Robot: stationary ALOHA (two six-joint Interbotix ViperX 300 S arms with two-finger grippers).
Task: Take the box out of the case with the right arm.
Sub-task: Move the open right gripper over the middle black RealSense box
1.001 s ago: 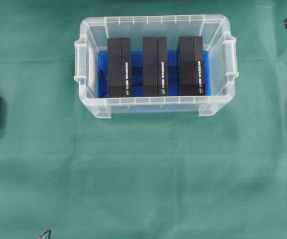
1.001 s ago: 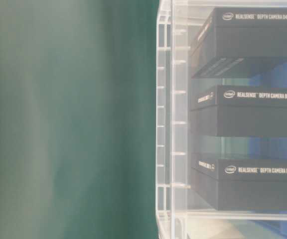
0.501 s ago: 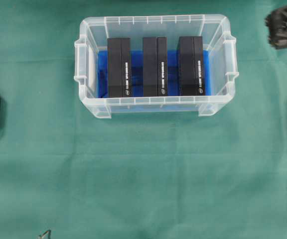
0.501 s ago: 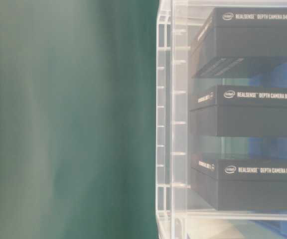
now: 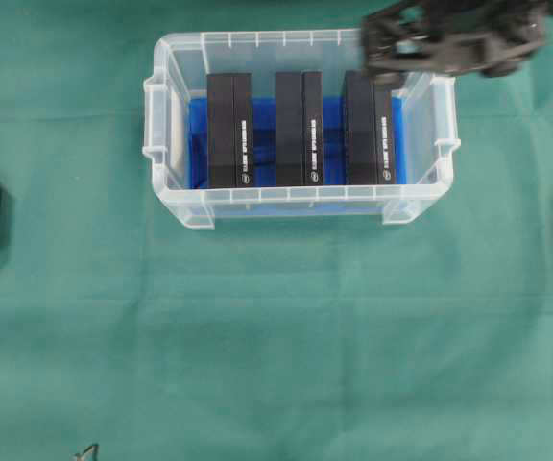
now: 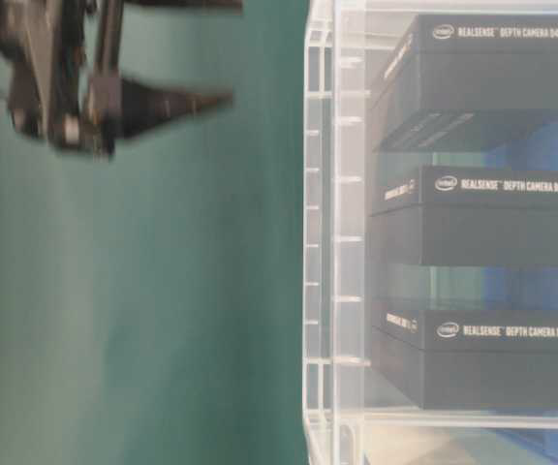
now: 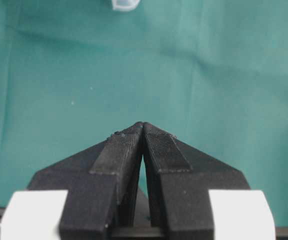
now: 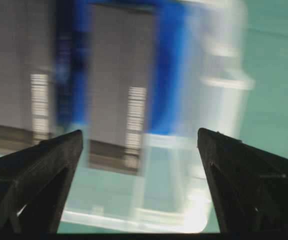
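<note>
Green cloth (image 5: 276, 336) under the case (image 5: 300, 206); right claw (image 8: 139, 190) wide, empty, blurred; left claw (image 7: 143, 127) closed.

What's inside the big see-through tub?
Inside the case stand three black boxes on a blue sheet. The right gripper covers the rightmost box's far end.

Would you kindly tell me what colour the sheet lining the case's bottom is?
Bright blue; the sheet shows best in the overhead view.
</note>
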